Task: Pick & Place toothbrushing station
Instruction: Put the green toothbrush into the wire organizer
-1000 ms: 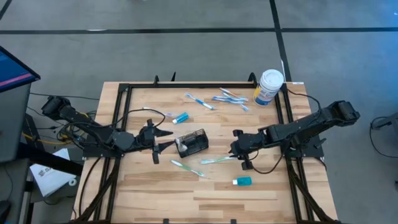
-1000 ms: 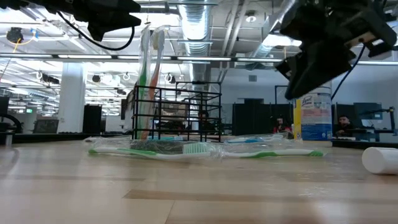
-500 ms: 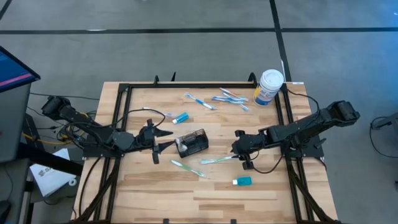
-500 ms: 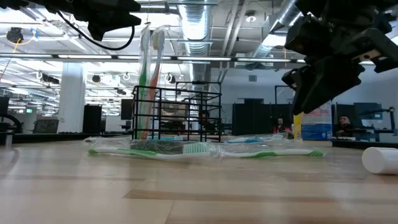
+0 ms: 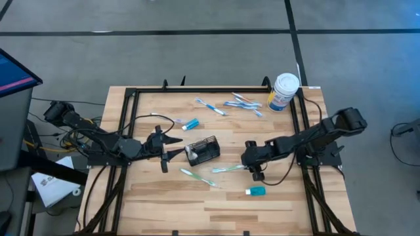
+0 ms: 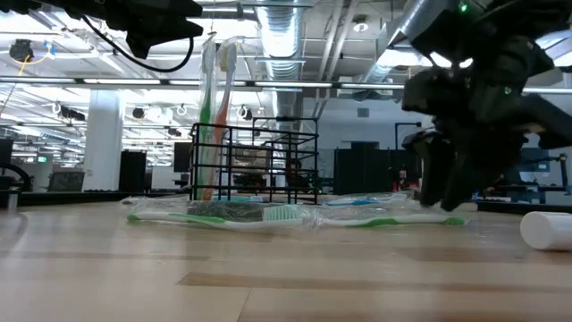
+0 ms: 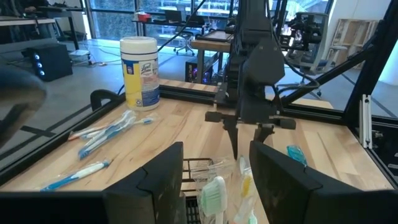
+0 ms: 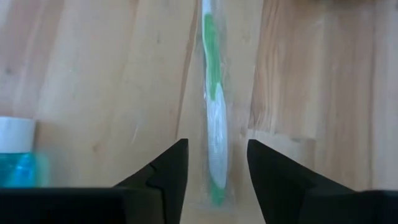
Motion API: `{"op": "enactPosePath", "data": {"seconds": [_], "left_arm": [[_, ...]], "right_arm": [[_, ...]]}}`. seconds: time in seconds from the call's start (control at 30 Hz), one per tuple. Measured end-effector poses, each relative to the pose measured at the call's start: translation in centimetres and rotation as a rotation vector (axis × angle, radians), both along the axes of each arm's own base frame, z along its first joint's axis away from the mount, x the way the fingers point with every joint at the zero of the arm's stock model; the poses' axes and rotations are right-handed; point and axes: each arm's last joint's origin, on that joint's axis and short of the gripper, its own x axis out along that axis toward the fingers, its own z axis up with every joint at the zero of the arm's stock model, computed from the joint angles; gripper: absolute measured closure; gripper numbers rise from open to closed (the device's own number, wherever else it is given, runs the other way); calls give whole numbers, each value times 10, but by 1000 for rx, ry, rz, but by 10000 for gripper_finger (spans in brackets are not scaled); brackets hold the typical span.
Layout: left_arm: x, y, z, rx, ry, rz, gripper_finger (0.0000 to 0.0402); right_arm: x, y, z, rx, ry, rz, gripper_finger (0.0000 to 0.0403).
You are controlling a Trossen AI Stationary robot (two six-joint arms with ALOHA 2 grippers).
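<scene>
Our right gripper has dropped, jaws open, astride the wrapped green toothbrush mid-surface, ready to grip it, while our left gripper waits open beside the toothbrushing station.

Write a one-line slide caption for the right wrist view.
Right gripper, fingers open, poised over a wrapped green-and-white toothbrush lying on the wooden table.

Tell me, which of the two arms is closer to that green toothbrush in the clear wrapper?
The right. Its gripper hangs just above the wrapped green toothbrush, fingers open on either side of it. The left gripper waits across the black wire holder, farther off.
</scene>
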Motion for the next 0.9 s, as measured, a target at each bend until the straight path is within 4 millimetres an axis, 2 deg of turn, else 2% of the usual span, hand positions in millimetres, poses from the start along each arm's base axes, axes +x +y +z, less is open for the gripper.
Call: {"op": "enactPosePath", "data": {"seconds": [0.33, 0.63, 0.77, 0.9], "left_arm": [[0, 0, 0, -2, -4, 0, 225], [0, 0, 0, -3, -5, 0, 225], [0, 0, 0, -2, -5, 0, 225], [0, 0, 1, -2, -5, 0, 225]], "right_arm": [[0, 0, -2, 2, 13, -3, 247], [3, 1, -20, -13, 89, -10, 263], [2, 1, -19, -24, 86, -18, 293], [1, 0, -17, -24, 78, -19, 355]]}}
